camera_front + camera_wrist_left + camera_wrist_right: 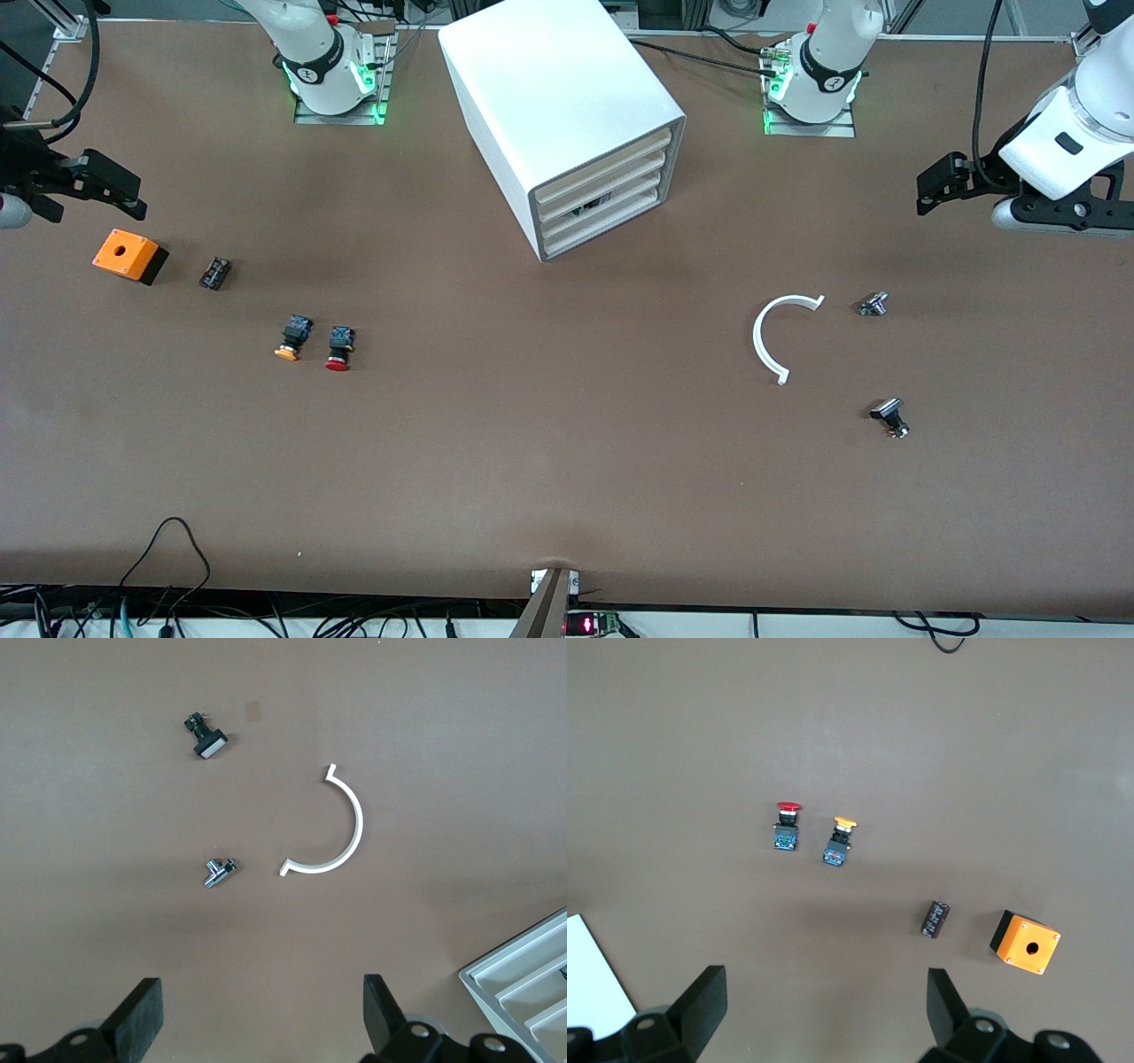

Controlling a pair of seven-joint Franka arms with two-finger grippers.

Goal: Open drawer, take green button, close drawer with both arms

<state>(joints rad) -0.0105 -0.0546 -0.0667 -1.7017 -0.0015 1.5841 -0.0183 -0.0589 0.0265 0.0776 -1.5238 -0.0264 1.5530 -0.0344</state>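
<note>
The white cabinet (pixel 558 97) stands at the table's middle, between the arms' bases. Its four white drawers (pixel 607 190) are all pushed in; a small dark thing shows in a gap at the third from the top. The cabinet's corner also shows in the left wrist view (pixel 523 988). The green button is hidden. My left gripper (pixel 930 186) is open and empty over the left arm's end of the table, its fingers (pixel 142 1014) wide apart. My right gripper (pixel 120 190) is open and empty over the right arm's end, fingers (pixel 704 1001) wide apart.
A red-capped button (pixel 337 347), an orange-capped button (pixel 291 338), a small black block (pixel 214 273) and an orange box (pixel 128 255) lie toward the right arm's end. A white arc (pixel 778 335), a small metal part (pixel 873 304) and a black part (pixel 890 416) lie toward the left arm's end.
</note>
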